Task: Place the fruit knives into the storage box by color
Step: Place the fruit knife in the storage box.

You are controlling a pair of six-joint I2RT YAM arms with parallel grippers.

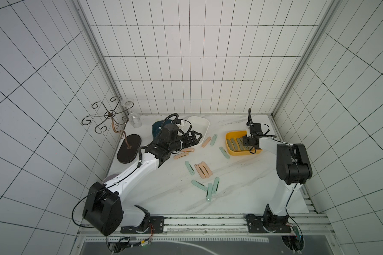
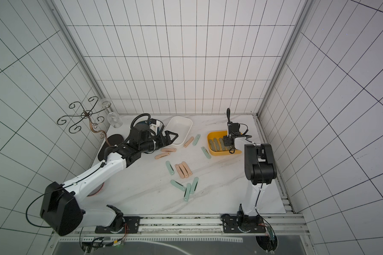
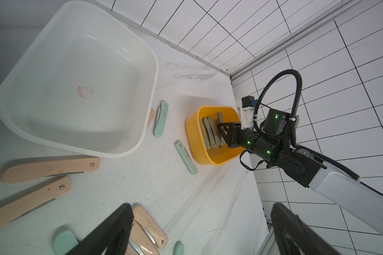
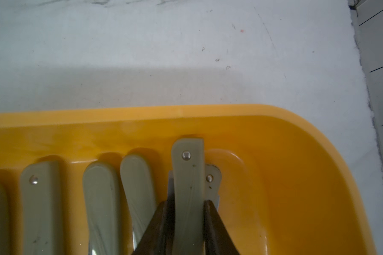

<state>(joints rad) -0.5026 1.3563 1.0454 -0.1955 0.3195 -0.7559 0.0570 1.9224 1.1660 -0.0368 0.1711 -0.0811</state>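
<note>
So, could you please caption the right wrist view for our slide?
Right gripper holds an olive knife in the yellow box beside other knives.

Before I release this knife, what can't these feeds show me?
Dark blue box: both top views, mostly behind left arm; contents hidden.
Yellow box: right wrist view, cut by frame edge; knife count unclear.
Lower olive-grey knife: mostly under held knife and right gripper.

Both top views: blue box (image 1: 156,129) largely hidden behind left arm (image 1: 142,164). Left wrist view: left fingers (image 3: 111,229) blurred, cut by frame edge; pink knife (image 3: 151,116) mostly behind white box (image 3: 128,72). Right wrist view: right fingers (image 4: 155,228) cut by frame edge; lower olive knife (image 4: 211,178) mostly covered by gripped knife (image 4: 187,176).
</note>
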